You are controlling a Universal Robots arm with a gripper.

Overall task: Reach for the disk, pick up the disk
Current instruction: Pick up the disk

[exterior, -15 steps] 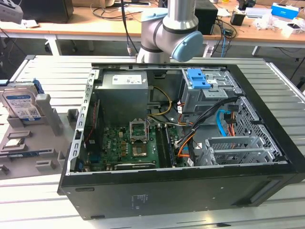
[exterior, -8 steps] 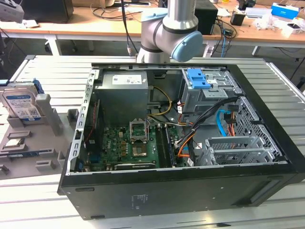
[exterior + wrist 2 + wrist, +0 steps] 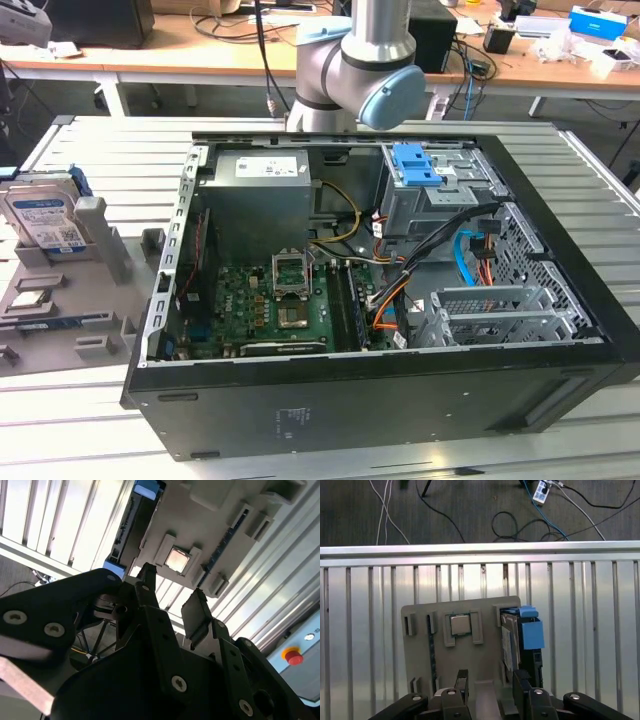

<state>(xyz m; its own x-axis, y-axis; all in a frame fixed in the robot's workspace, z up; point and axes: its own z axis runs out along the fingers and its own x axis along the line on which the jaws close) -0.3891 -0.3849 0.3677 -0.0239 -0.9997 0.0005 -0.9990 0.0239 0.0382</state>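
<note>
At the exterior view's left, a grey holder tray [image 3: 110, 265] lies on a slatted metal surface [image 3: 110, 150]. The disk [image 3: 42, 215] stands on its edge in a slot at the tray's far left end, leaning back with its white-and-blue label showing. A small square chip [image 3: 30, 297] sits in a pocket just beside it. In the middle is an open computer case [image 3: 380, 300]. The robot arm [image 3: 365, 60] rises behind its far wall.

In both wrist views, the jaws are spread and hold nothing. They hang over the tray and do not touch the disk [image 3: 520, 640], which shows edge-on with its blue rail [image 3: 530, 632].

The disk looks stiff, dense for its size and smooth-faced, so it is likely to slip and easily harmed by a knock. The safest hold seems to be across its two flat faces near the middle of the raised edge, lifting straight out of the slot.
</note>
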